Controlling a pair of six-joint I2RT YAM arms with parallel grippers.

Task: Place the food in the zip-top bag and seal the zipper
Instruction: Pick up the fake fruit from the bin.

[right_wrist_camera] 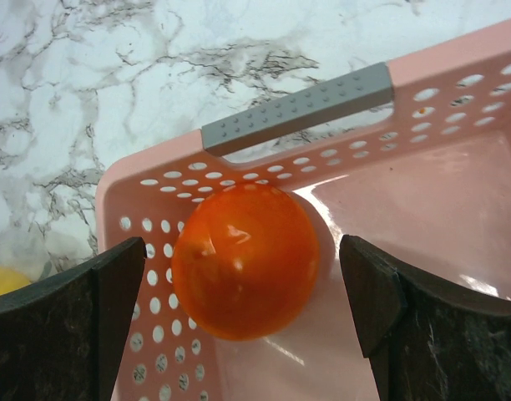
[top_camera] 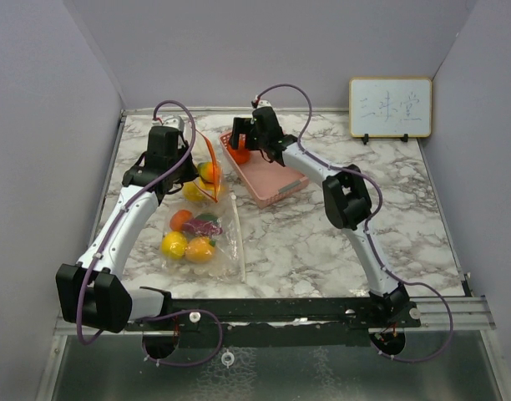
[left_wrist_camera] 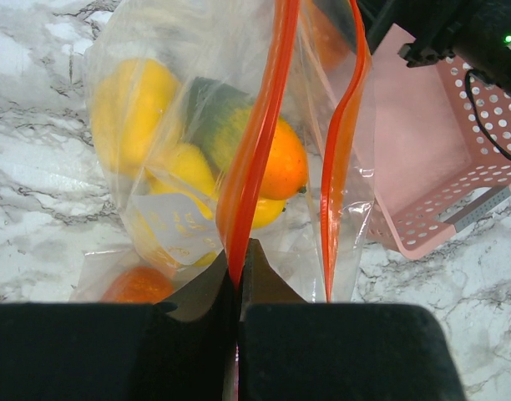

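Food [top_camera: 189, 244] mostly fills the bag [top_camera: 229, 225] just left of the basket [right_wrist_camera: 456, 109], but one orange ball [right_wrist_camera: 243, 261] lies in the basket's corner against its wall. My right gripper [right_wrist_camera: 243, 292] is spread wide astride it, so I'd sink lower and close gently at its widest part. My left gripper [left_wrist_camera: 239, 280] pinches the bag's zipper strip [left_wrist_camera: 260, 125], holding its mouth open.
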